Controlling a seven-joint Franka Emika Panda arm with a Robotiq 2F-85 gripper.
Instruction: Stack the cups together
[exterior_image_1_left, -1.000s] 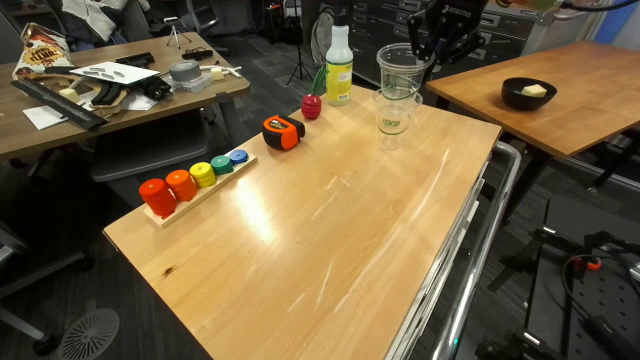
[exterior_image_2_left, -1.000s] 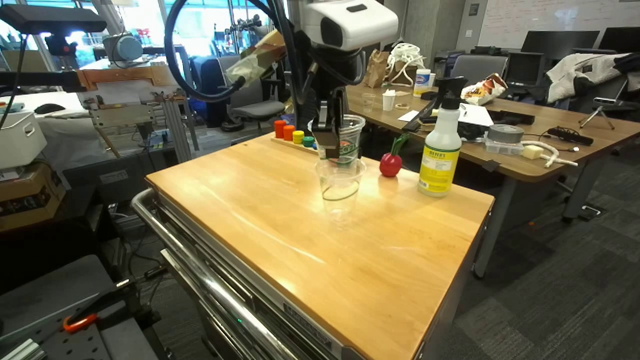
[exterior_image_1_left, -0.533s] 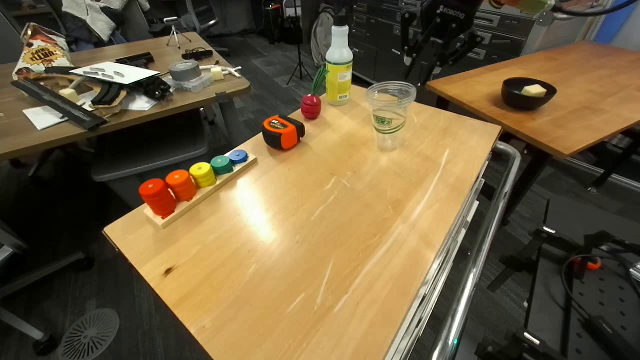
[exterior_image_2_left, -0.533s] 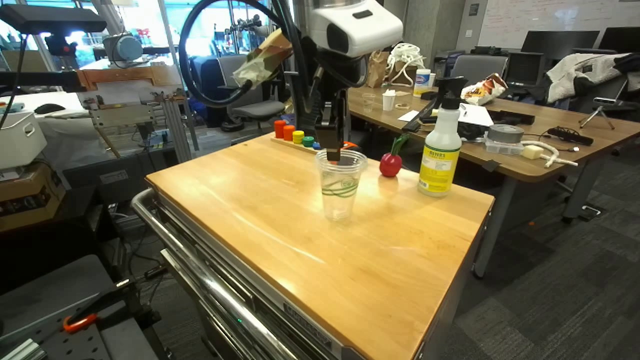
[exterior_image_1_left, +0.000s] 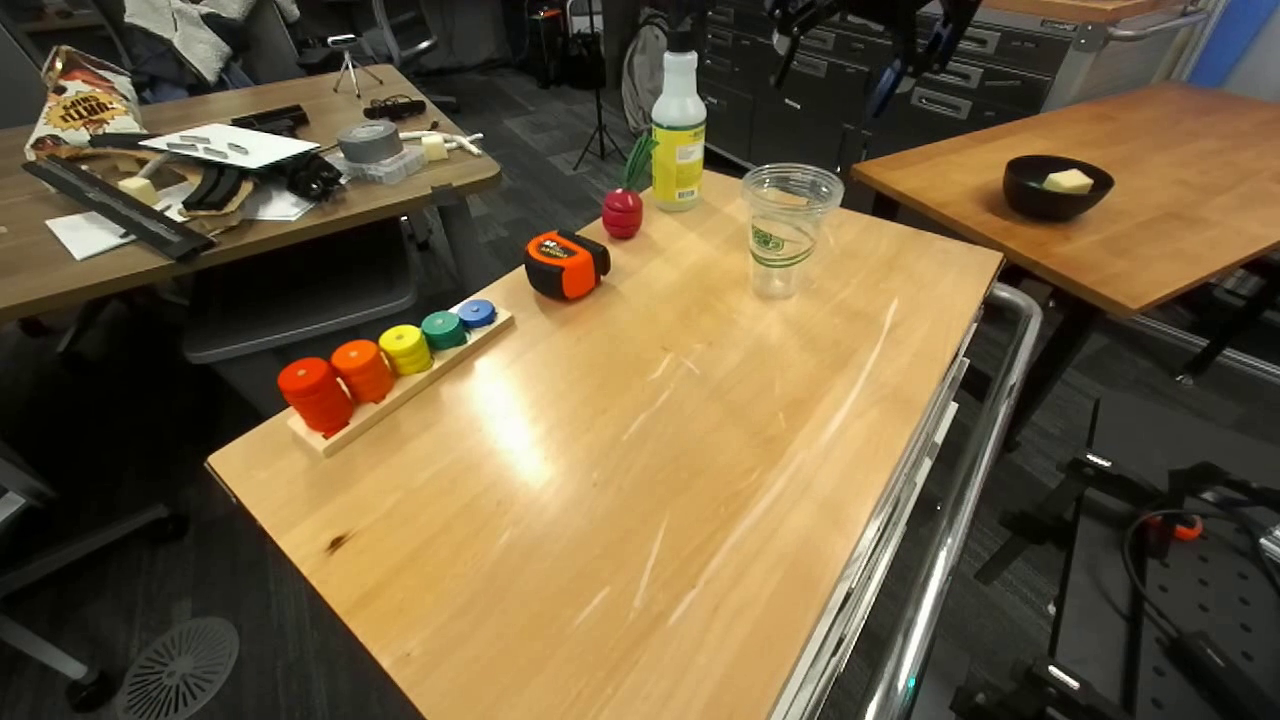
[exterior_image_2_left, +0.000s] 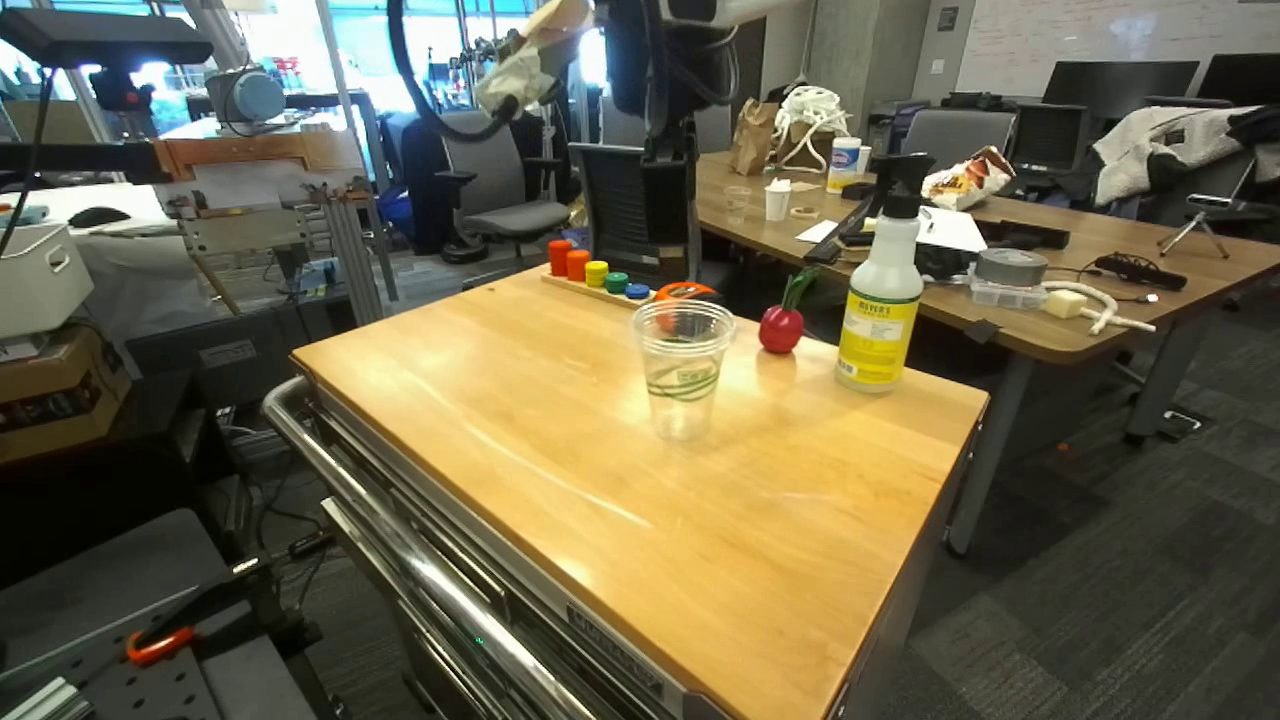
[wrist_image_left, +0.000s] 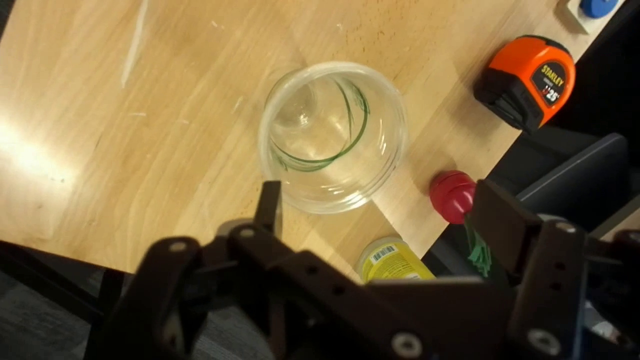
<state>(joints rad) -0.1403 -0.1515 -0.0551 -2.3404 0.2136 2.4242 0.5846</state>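
Note:
The clear cups (exterior_image_1_left: 785, 235) stand upright on the wooden tabletop, nested one inside another, with their rims stacked close together and green bands overlapping. In an exterior view the same cups (exterior_image_2_left: 683, 370) show as one see-through column; how many are nested I cannot tell. My gripper (exterior_image_1_left: 830, 85) hangs above and apart from them at the top of the picture. From the wrist view, my gripper (wrist_image_left: 376, 192) has its fingers spread wide, nothing between them, and the nested cups (wrist_image_left: 332, 137) lie below, beyond the fingertips.
Behind the cups stand a yellow-labelled spray bottle (exterior_image_1_left: 679, 140) and a red toy radish (exterior_image_1_left: 622, 214). An orange tape measure (exterior_image_1_left: 566, 265) and a wooden rack of coloured discs (exterior_image_1_left: 405, 375) line the table's edge. A side table holds a black bowl (exterior_image_1_left: 1030, 205).
A second ago my gripper held a cup partly above the standing one. That cup has dropped inside, the fingers have opened, and the gripper has risen away.

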